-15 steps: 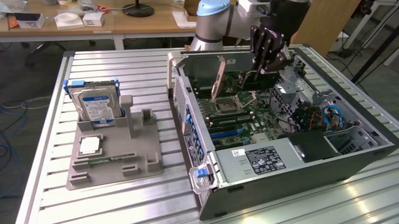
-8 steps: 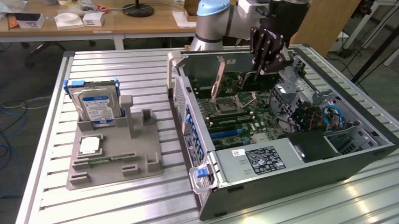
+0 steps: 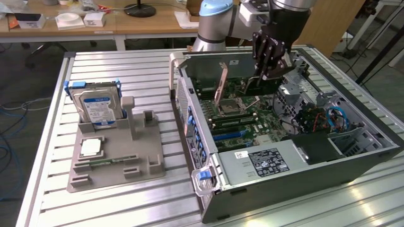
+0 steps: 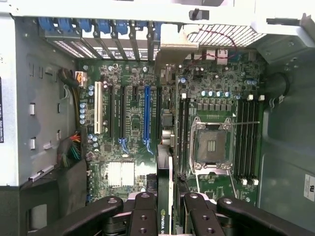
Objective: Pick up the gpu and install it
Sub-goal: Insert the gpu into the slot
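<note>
The gripper (image 4: 167, 209) is partly closed, its two black fingers (image 4: 142, 211) pinching the gpu (image 4: 164, 187) by its broad faces. The card hangs edge-on inside the open case (image 3: 303, 184), over the motherboard (image 4: 133, 83), between the blue slot (image 4: 146, 115) and the socket (image 4: 209, 145). Whether its edge touches a slot I cannot tell. In the exterior view the gripper (image 3: 273, 66) stands high in the case, near its back wall.

There is one arm, one gripper, one gpu and one case. The board carries one white slot (image 4: 97, 108), one blue slot and one empty socket.

A power supply (image 3: 265, 161) fills the case's near end, and blue cables (image 3: 338, 118) lie on the exterior view's right.

On the table (image 3: 101, 66), well apart from the case, a grey holder (image 3: 113, 175) carries one hard drive (image 3: 98, 106), standing upright.
</note>
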